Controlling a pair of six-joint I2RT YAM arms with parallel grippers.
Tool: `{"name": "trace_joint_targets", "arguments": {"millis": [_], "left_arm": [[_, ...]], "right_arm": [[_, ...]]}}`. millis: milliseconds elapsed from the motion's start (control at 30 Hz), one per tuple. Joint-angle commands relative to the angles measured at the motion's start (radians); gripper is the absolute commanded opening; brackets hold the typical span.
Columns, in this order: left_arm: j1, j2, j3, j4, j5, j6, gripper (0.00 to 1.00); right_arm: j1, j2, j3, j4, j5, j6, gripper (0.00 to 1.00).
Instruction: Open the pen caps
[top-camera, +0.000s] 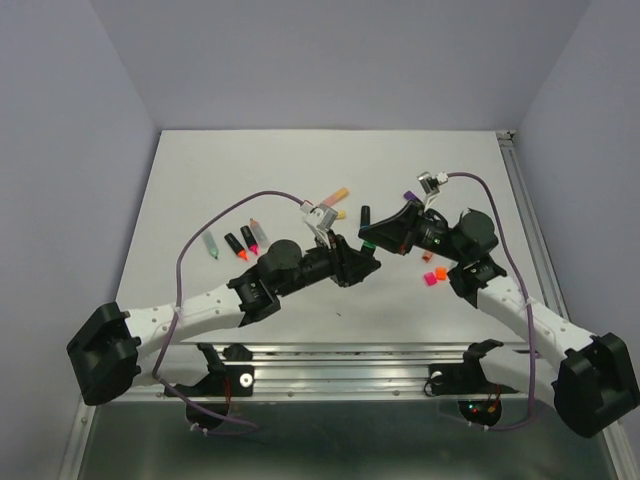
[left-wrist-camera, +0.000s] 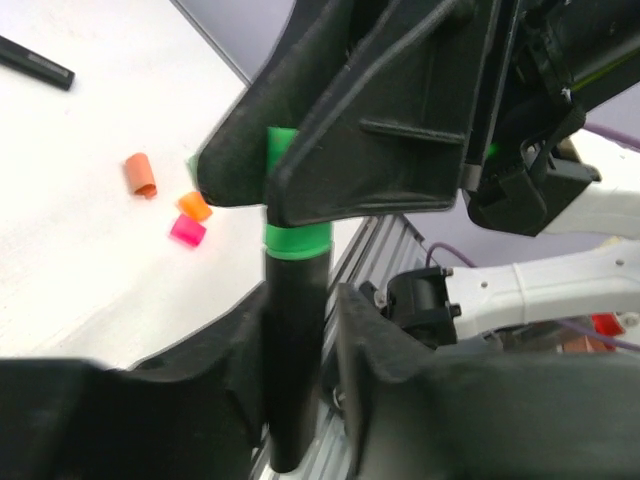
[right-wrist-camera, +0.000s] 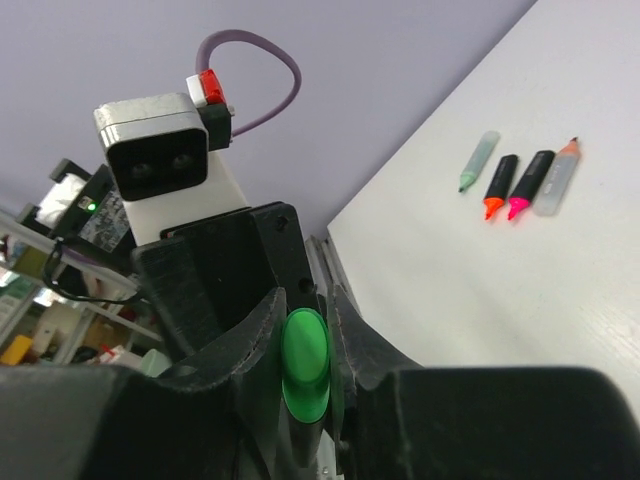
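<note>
The green cap (right-wrist-camera: 305, 365) sits on its black marker (left-wrist-camera: 293, 350), held in the air over the table (top-camera: 250, 170) between our arms. Our right gripper (right-wrist-camera: 305, 300) is clamped on the cap and our left gripper (left-wrist-camera: 298, 305) is open around the marker. We judge this to be the step before the pull-off. Next we need to close the left gripper on the marker.

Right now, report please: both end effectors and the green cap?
Left end effector open around barrel. Right end effector shut on green cap, not yet off. Loose caps aside.
</note>
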Motion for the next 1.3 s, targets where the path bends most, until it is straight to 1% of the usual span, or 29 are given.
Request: {"name": "trace_joint_targets", "arguments": {"millis": [0, 33, 267, 367, 467, 633, 733, 833, 1033, 1267], "left_arm": [[-0.030, 0.001, 0.068, 0.011, 0.123, -0.007, 0.46], [-0.030, 0.004, 0.071, 0.009, 0.126, -0.009, 0.50], [-0.030, -0.015, 0.064, 0.005, 0.124, -0.009, 0.52], [-0.028, -0.030, 0.055, 0.000, 0.109, -0.010, 0.53], [-0.024, -0.036, 0.050, 0.000, 0.098, -0.013, 0.54], [-0.019, -0.032, 0.062, 0.003, 0.080, -0.019, 0.54], [-0.016, -0.027, 0.067, 0.006, 0.063, -0.029, 0.52], [-0.014, -0.030, 0.061, 0.017, 0.057, -0.029, 0.43], [-0.007, -0.039, 0.058, 0.031, 0.054, -0.022, 0.43], [0.004, -0.033, 0.070, 0.048, 0.058, -0.016, 0.45]], "right_arm": [[-0.024, -0.026, -0.011, -0.001, 0.091, -0.082, 0.01], [-0.024, -0.032, -0.013, -0.007, 0.096, -0.088, 0.01], [-0.024, -0.043, 0.003, -0.042, 0.092, -0.097, 0.01], [-0.024, -0.043, 0.010, -0.063, 0.058, -0.111, 0.01], [-0.024, -0.036, 0.004, -0.039, 0.024, -0.091, 0.01], [-0.024, -0.052, -0.031, 0.021, 0.023, -0.071, 0.01], [-0.022, -0.056, -0.054, 0.053, 0.013, -0.048, 0.01], [-0.022, -0.061, -0.059, 0.050, 0.010, -0.048, 0.01], [-0.019, -0.061, -0.077, 0.061, -0.007, -0.031, 0.01], [-0.004, -0.062, -0.105, 0.076, -0.007, -0.013, 0.01]]}}
